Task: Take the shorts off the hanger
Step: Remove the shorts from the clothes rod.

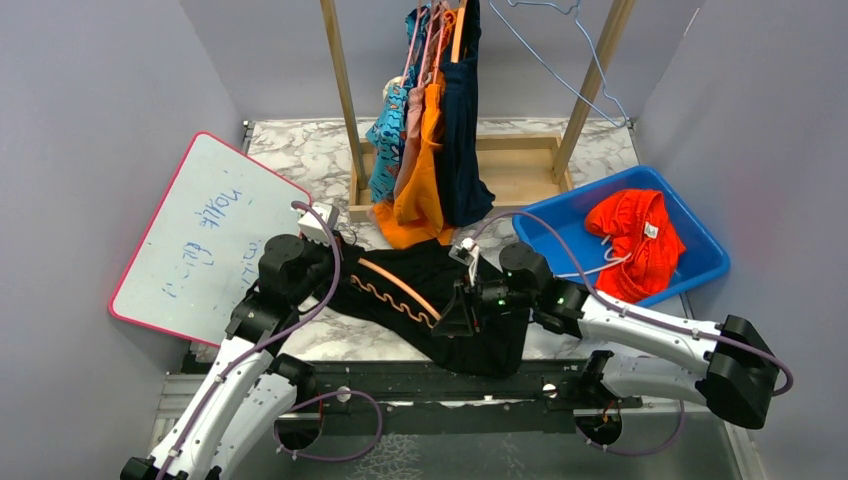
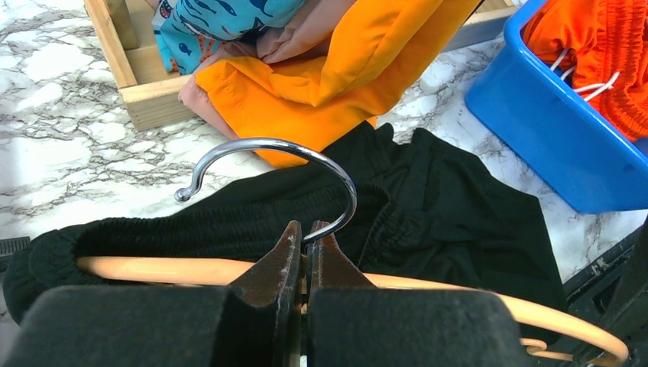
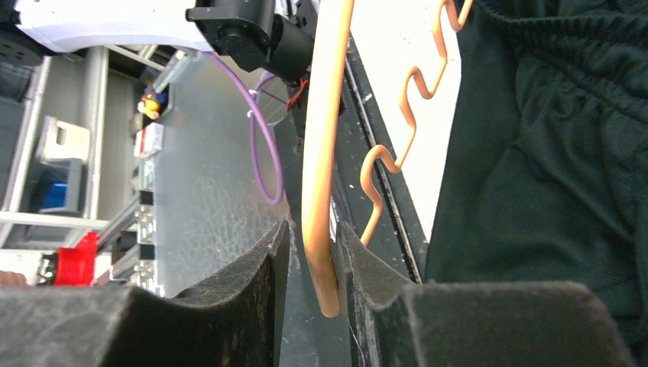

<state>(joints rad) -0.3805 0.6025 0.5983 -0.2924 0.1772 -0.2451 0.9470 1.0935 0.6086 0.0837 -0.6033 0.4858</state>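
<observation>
The left hand is clamped on the hanger at its hook, seemingly to steady it, while the right hand stands apart around the hanger's end, probably to free the black shorts, which lie on the bench with the waistband around the hanger.

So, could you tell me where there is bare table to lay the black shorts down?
Bare marble lies between the whiteboard and the wooden rack, and beyond the blue bin. The centre is crowded: black shorts, hanger, left gripper, right gripper.

Lab booth: grey partitions, aluminium frame.
</observation>
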